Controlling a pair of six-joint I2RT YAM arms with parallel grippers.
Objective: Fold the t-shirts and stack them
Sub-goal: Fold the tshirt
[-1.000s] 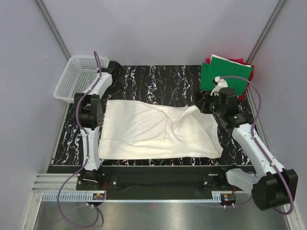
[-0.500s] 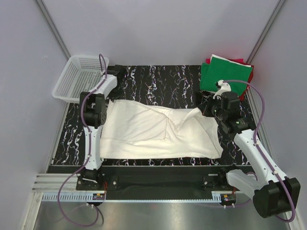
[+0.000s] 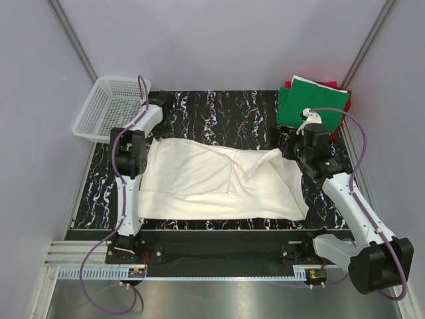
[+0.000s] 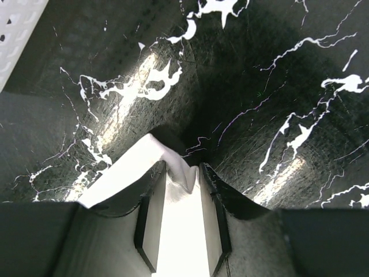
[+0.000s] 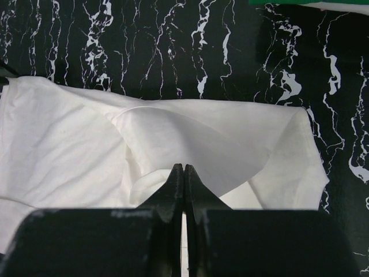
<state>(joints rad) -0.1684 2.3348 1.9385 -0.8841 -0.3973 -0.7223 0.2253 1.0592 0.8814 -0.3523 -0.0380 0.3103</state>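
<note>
A white t-shirt (image 3: 199, 179) lies spread on the black marbled table (image 3: 219, 109). My left gripper (image 3: 155, 135) is at the shirt's far left corner. In the left wrist view that corner (image 4: 130, 167) bunches up between the fingers of the left gripper (image 4: 183, 168), which is closing on it. My right gripper (image 3: 287, 154) is shut on a raised fold at the shirt's far right. In the right wrist view the cloth (image 5: 69, 144) rises in a ridge up to the closed tips of the right gripper (image 5: 184, 167). A folded green t-shirt (image 3: 312, 100) lies on a red one (image 3: 330, 85) at the back right.
A white mesh basket (image 3: 99, 109) stands at the back left, on the table's corner; its edge (image 4: 14, 40) shows in the left wrist view. Grey walls close in both sides and the back. A corner of the green t-shirt (image 5: 300, 2) shows in the right wrist view.
My left gripper has moved down at the shirt's far left corner and partly closed on it. My right gripper has drawn its fold slightly right and back.
</note>
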